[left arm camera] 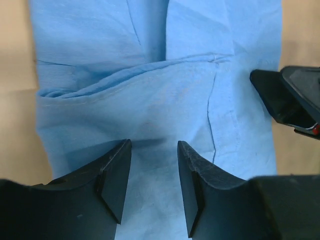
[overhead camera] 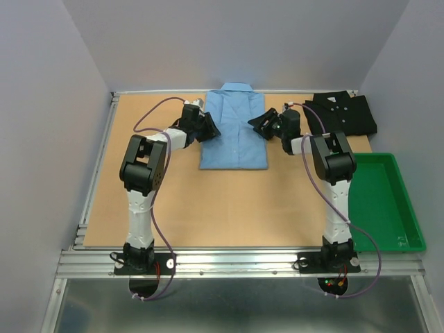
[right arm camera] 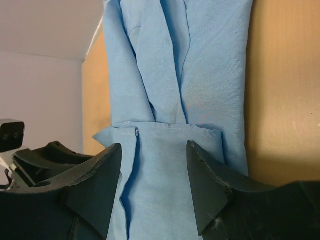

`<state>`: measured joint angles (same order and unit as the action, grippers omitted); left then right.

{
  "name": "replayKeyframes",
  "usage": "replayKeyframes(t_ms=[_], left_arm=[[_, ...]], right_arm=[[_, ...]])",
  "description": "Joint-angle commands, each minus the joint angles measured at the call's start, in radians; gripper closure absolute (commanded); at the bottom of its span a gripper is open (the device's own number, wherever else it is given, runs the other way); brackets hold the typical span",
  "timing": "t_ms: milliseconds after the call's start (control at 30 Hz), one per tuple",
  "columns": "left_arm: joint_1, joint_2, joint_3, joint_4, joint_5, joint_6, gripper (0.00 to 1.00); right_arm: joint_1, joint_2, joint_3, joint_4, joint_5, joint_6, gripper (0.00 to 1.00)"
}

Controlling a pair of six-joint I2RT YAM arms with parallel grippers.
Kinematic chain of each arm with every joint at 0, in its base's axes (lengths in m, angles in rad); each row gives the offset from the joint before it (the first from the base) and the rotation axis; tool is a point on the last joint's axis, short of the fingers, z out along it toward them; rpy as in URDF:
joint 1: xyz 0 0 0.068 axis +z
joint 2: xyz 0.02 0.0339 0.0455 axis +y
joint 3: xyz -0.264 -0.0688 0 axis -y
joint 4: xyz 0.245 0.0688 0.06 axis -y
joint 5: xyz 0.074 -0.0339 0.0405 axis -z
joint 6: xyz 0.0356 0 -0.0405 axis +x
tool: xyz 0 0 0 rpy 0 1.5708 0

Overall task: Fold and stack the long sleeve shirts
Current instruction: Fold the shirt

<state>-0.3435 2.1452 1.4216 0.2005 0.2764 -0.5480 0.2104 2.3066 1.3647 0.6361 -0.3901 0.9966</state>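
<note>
Blue shirt lies top centre on the tabletop, black shirt upper right. Left fingers and right fingers hang spread, empty, at the blue one's sides; pinch both layers evenly.

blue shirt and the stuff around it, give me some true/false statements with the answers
1. The light blue shirt lies with its collar pointing away from the arm bases. True.
2. The black shirt lies in the green tray. False: it lies on the table at the far right corner, beyond the tray.
3. The left arm's fingers are shut on a sleeve. False: they stand apart over the blue cloth, with nothing pinched between them.
4. The green tray sits at the right side of the table. True.
5. The black shirt is stacked on the blue one. False: the two lie apart, with bare table between them.
</note>
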Motion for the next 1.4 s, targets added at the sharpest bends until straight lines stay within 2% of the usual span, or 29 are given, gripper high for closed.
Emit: replayKeyframes(t_ms=[0,133,233,367,467,667,967,1067,1233,1367], left_arm=[[0.034,0.001,0.033,0.019,0.003,0.036,0.46],[0.040,-0.077,0.020,0.017,-0.008,0.045,0.41],[0.040,-0.194,-0.055,0.034,-0.006,0.020,0.39],[0.020,-0.352,-0.235,0.079,0.004,-0.032,0.39],[-0.006,-0.405,-0.341,0.112,0.009,-0.061,0.41],[-0.014,-0.412,-0.501,0.218,-0.040,-0.130,0.49],[-0.011,-0.395,-0.590,0.241,-0.098,-0.193,0.51],[-0.009,-0.467,-0.619,0.228,-0.123,-0.210,0.50],[0.017,-0.513,-0.601,0.076,-0.204,-0.179,0.46],[0.021,-0.591,-0.593,-0.021,-0.243,-0.153,0.36]], right_arm=[[-0.025,-0.016,0.004,0.019,0.023,-0.030,0.40],[-0.031,-0.099,-0.010,-0.021,-0.010,-0.074,0.40],[-0.031,-0.185,-0.047,-0.070,-0.036,-0.101,0.40],[-0.025,-0.278,-0.130,-0.072,-0.091,-0.095,0.40],[-0.014,-0.334,-0.203,-0.067,-0.113,-0.093,0.40],[0.027,-0.397,-0.335,-0.052,-0.118,-0.084,0.40],[0.032,-0.527,-0.509,-0.053,-0.081,-0.122,0.40],[0.035,-0.579,-0.498,-0.152,-0.046,-0.186,0.40],[0.049,-0.636,-0.420,-0.320,0.029,-0.340,0.39],[0.104,-0.650,-0.331,-0.421,0.097,-0.429,0.40]])
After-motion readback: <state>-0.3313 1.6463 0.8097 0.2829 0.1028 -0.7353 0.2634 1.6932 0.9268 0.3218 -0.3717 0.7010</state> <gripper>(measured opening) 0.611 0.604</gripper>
